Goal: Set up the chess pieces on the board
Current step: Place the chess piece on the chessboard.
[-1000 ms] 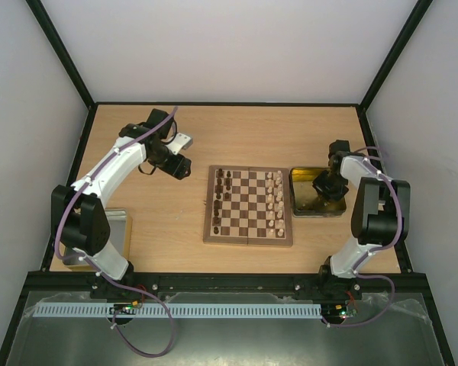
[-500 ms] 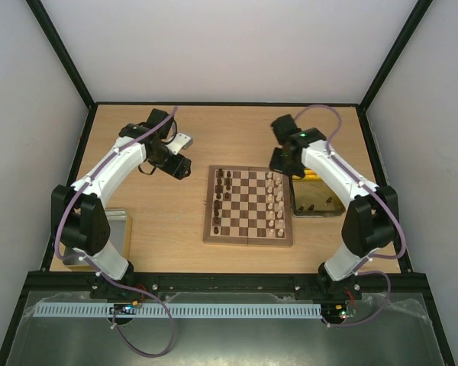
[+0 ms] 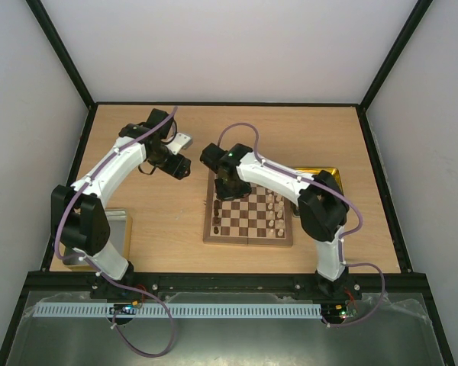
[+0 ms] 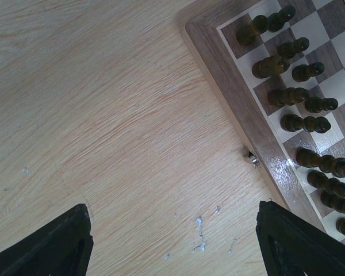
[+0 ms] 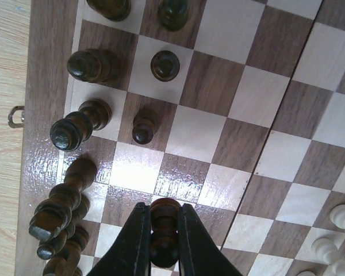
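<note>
Right tool (image 5: 163, 250) is pinching a dark chessman (image 5: 165, 213) over the chessboard (image 5: 43, 69).
Left tool (image 4: 172, 244) is hanging wide open (empty) above the tabletop (image 4: 103, 115).

Chess pieces (image 3: 275, 206) on board (image 3: 248, 223), tray (image 3: 330, 172) at right

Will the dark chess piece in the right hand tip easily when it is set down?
Likely yes: the dark piece is tall and narrow. It looks like hard, glossy wood, so it may slip in the right hand.
</note>
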